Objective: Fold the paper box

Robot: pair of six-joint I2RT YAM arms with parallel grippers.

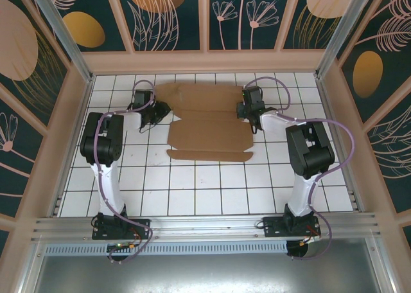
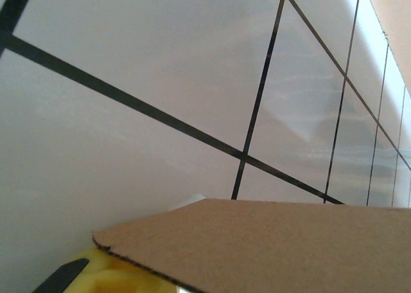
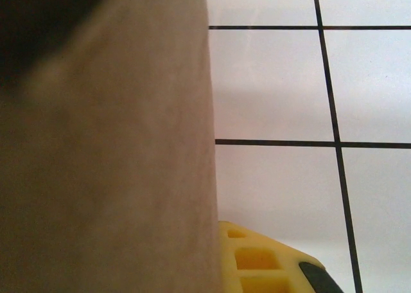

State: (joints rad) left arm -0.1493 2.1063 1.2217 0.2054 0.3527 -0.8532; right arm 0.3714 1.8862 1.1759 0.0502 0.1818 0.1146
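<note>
**Box flanked at both ends**

Paper box (image 1: 209, 123) lies far-centre on the desk (image 1: 192, 190), long axis left-right. Left jaws are at its left edge, right jaws at its right edge; neither arm is nearer. In the wrist views cardboard hides most of each yellow finger (image 2: 109, 275), so I cannot tell jaw opening or grip on either side.

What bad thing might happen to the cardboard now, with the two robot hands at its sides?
The left gripper and right gripper are at opposite side edges of the paper box. If they move unevenly, the thin sheet may twist or crease wrongly. By the left wrist view, its edge lies over a yellow finger, so it might slip.
</note>
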